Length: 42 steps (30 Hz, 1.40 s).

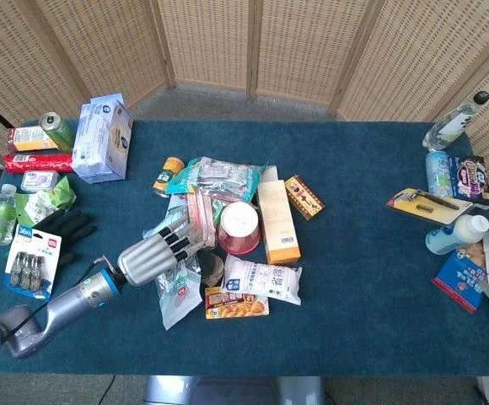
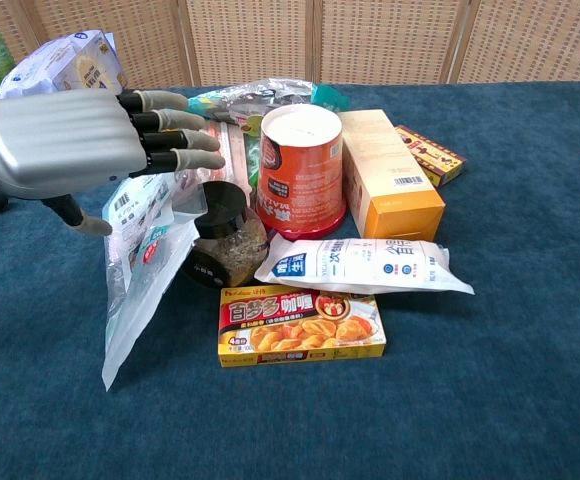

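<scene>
L robot hand (image 2: 65,140) is seen flat, palm down, fingers (image 2: 175,140) spread and extended, nothing held; it hovers over the clear plastic bag (image 2: 135,270) at the L edge of the pile on the worktop (image 1: 371,278). Contact w/ bag can't be told from either view. Bag lies directly under and just ahead of the fingertips; its long axis runs front-to-back, roughly across the fingers' direction. Black-lidded jar (image 2: 222,235) sits just R of the fingertips, red-orange cup (image 2: 301,170) beyond it. L arm is the nearer one by far.

R robot hand's fingertips just show at the R edge of head view; state unknown.

Head view shows what chest view doesn't: L forearm (image 1: 55,308) coming in from lower-L corner, blister pack (image 1: 32,261) and black glove (image 1: 67,229) behind the hand. Chest view gives hand height above the bag and finger spread, plus curry box (image 2: 301,325) and white pouch (image 2: 360,265) up close.
</scene>
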Available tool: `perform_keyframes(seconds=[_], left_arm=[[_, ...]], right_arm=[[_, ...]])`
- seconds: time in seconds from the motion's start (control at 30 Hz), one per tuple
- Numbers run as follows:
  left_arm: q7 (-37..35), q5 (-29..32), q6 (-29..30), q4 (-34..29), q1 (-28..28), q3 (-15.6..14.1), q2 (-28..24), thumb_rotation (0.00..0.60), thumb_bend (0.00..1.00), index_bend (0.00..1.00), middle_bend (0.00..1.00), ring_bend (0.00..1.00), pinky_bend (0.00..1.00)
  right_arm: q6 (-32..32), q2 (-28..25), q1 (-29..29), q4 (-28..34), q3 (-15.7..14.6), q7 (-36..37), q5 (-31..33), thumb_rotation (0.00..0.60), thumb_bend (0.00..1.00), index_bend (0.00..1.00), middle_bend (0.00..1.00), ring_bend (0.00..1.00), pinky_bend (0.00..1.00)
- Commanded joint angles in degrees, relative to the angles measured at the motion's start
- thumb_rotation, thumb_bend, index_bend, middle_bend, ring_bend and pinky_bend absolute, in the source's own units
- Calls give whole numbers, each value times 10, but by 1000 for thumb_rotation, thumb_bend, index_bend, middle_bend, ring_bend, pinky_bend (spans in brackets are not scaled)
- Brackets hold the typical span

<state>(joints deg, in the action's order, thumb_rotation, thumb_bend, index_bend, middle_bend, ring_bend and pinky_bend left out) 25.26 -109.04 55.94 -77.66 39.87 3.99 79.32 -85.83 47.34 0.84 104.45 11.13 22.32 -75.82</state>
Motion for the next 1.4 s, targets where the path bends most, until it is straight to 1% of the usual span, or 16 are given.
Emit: perform_keyframes(seconds=[0.03, 0.13, 0.17, 0.2, 0.23, 0.27, 0.3, 0.33, 0.37, 0.4, 0.5, 0.6, 0.83, 0.93, 1.17, 1.4], left_arm=[[13, 16, -10, 18, 10, 1, 25, 600, 0, 15, 0, 0, 0], [16, 18, -10, 22, 14, -9, 34, 600, 1, 124, 0, 0, 4], [20, 21, -11, 22, 14, -12, 36, 600, 1, 180, 0, 0, 34], [27, 25, -14, 21, 13, -13, 37, 600, 1, 255, 0, 0, 105], [33, 27, -15, 20, 13, -14, 38, 600, 1, 332, 2, 32, 210], [43, 25, -7, 21, 13, -15, 42, 600, 1, 453, 103, 160, 382], [47, 26, -3, 23, 12, -16, 44, 600, 1, 632, 350, 386, 563], [49, 29, 0, 24, 10, -17, 46, 600, 1, 740, 506, 525, 642], [48, 32, 7, 23, 7, -17, 49, 600, 1, 887, 755, 699, 714], [47, 34, 12, 23, 6, -18, 50, 600, 2, 961, 845, 781, 746], [49, 34, 28, 21, 2, -23, 46, 600, 1, 994, 922, 878, 790], [47, 32, 41, 17, -1, -28, 38, 600, 1, 1000, 974, 935, 816], [32, 41, 88, -16, -13, -21, 3, 600, 2, 1000, 988, 949, 830], [28, 42, 114, -55, -16, -9, -36, 600, 1, 1000, 986, 949, 830], [45, 51, 167, -180, -30, 30, -156, 600, 1, 1000, 983, 949, 835], [50, 68, 204, -266, -52, 60, -248, 600, 1, 1000, 981, 949, 842]], right_arm=[[-1, -4, -2, -2, 1, 11, 0, 600, 0, 0, 0, 0, 0], [-1, -7, -4, -1, 3, 25, -1, 600, 0, 0, 0, 0, 0], [-2, -9, -4, -1, 3, 30, -2, 600, 0, 0, 0, 0, 0], [-2, -9, -5, -1, 3, 31, -3, 600, 0, 0, 0, 0, 0], [-3, -10, -5, -1, 3, 33, -4, 600, 0, 0, 0, 0, 0], [-3, -11, -5, 0, 3, 34, -6, 600, 0, 0, 0, 0, 0], [-3, -11, -5, 1, 2, 37, -8, 600, 0, 0, 0, 0, 0], [-2, -12, -6, 3, 1, 42, -11, 600, 0, 0, 0, 0, 0], [1, -14, -6, 5, 0, 54, -15, 600, 0, 0, 0, 0, 0], [3, -16, -6, 7, -1, 65, -18, 600, 0, 0, 0, 0, 0], [10, -22, -5, 6, -4, 91, -27, 600, 0, 0, 0, 0, 0], [12, -23, -4, 3, -5, 91, -30, 600, 0, 0, 0, 0, 0], [14, -22, -2, 4, -9, 88, -34, 600, 0, 0, 0, 0, 0], [16, -21, 0, 5, -9, 85, -33, 600, 0, 0, 0, 0, 0], [14, -21, 1, 11, -12, 78, -38, 600, 0, 0, 0, 0, 0], [8, -23, 0, 18, -14, 74, -42, 600, 0, 0, 0, 0, 0]])
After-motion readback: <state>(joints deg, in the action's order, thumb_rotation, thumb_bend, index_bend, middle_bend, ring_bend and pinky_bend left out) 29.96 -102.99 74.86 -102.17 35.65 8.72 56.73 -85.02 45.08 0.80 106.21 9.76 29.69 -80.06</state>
